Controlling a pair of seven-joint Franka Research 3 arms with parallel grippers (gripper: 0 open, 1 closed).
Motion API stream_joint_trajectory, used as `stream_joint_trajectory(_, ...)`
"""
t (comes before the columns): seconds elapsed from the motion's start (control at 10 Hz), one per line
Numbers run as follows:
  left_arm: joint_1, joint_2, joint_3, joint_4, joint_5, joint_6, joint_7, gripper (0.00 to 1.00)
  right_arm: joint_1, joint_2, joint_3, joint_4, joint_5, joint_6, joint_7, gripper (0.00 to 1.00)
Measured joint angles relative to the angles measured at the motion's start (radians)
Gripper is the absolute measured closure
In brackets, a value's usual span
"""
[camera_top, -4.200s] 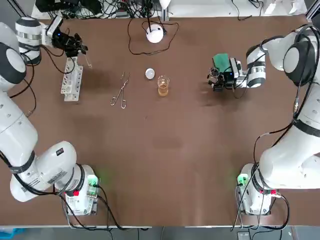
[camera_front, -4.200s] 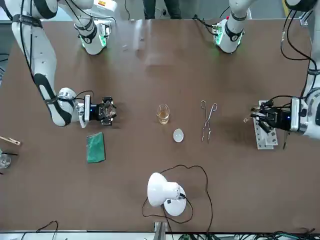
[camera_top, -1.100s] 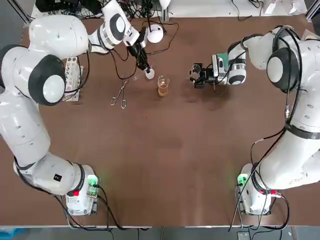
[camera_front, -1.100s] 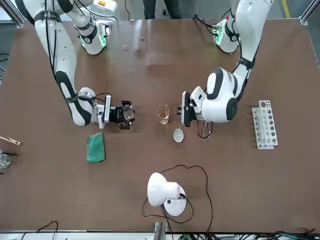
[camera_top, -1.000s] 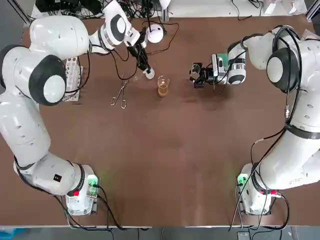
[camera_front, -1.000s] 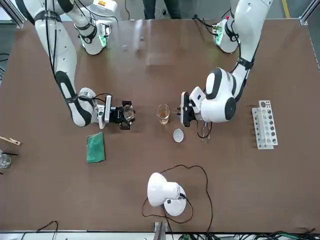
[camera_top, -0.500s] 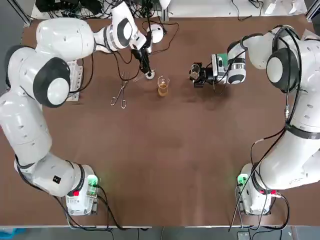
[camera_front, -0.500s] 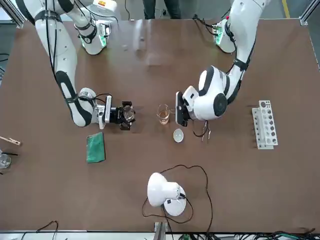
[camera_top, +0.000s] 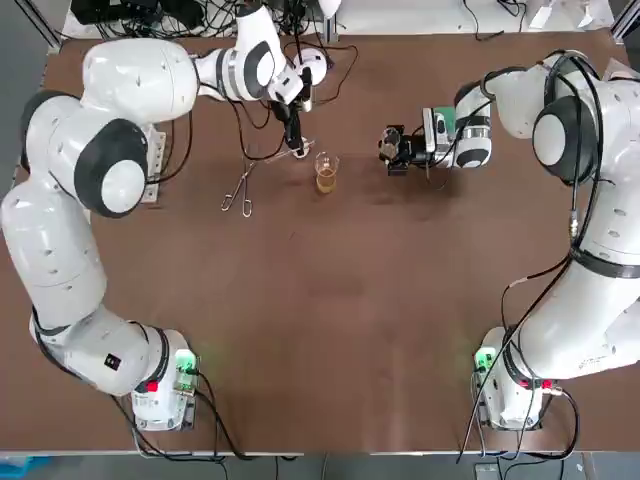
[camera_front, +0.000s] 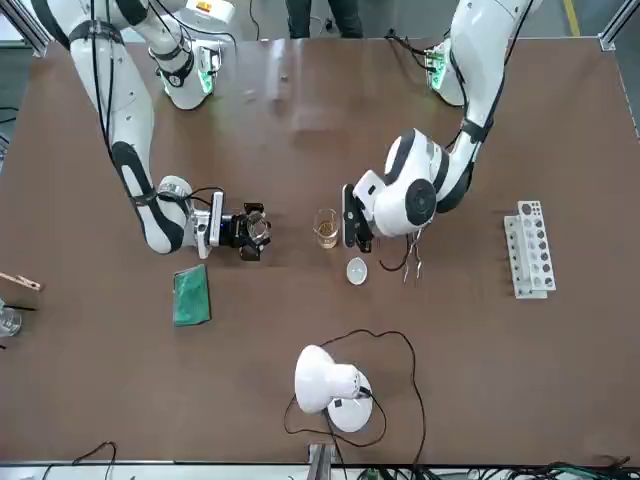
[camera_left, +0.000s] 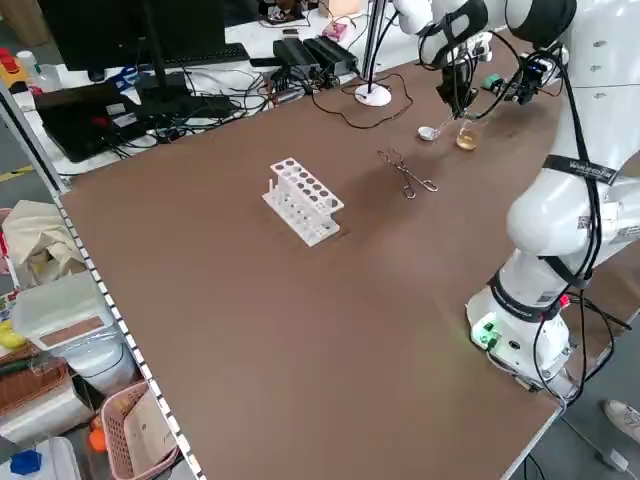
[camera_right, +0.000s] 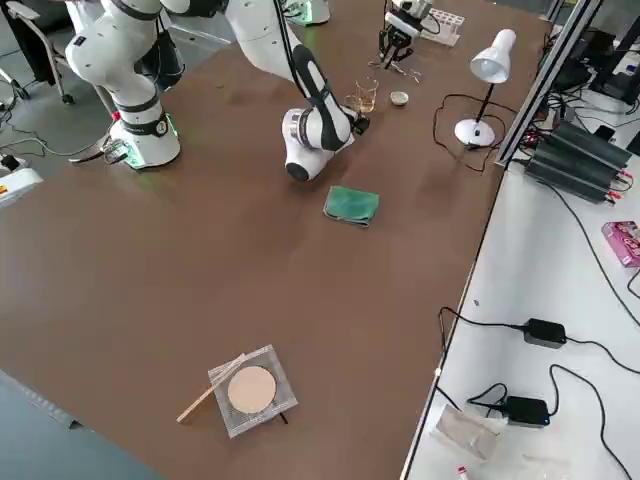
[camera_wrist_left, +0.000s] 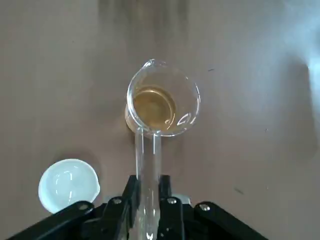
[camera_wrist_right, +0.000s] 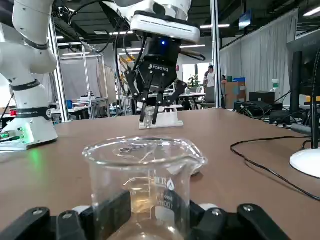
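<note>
Brown table (camera_top: 320, 330): amber liquid in a beaker (camera_top: 326, 174). The left gripper (camera_top: 293, 130), at its eleven o'clock, clamps a tube (camera_wrist_left: 148, 162) over the rim. The right gripper (camera_top: 393, 150) clasps another beaker (camera_wrist_right: 145, 175).

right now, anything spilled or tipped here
Nothing stands out. The amber-liquid glass beaker stands upright, no spill; the left gripper holds a clear glass test tube beside it, the right gripper an upright clear beaker nearby.

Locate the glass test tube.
Left wrist view: the clear glass test tube sits in the left pincer, its end at the glass beaker of amber liquid.
</note>
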Motion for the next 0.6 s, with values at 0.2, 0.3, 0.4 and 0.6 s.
stream_joint_trajectory(0.2,-0.021,0.010,0.000,0.009,0.046,0.000,-0.077,0.79,0.000,0.000,0.000,0.000,0.000,0.000,0.000,0.61)
stream_joint_trajectory(0.3,-0.032,0.019,0.000,0.015,0.084,0.000,-0.128,0.79,0.000,0.000,0.000,0.000,0.000,0.000,0.000,0.61)
stream_joint_trajectory(0.4,-0.041,0.028,0.000,0.026,0.102,0.000,-0.160,0.79,0.000,0.000,0.000,0.000,0.000,0.000,0.000,0.61)
stream_joint_trajectory(0.6,-0.063,0.041,0.006,0.040,0.109,0.000,-0.187,0.79,0.000,0.000,0.000,0.000,0.000,0.000,0.000,0.61)
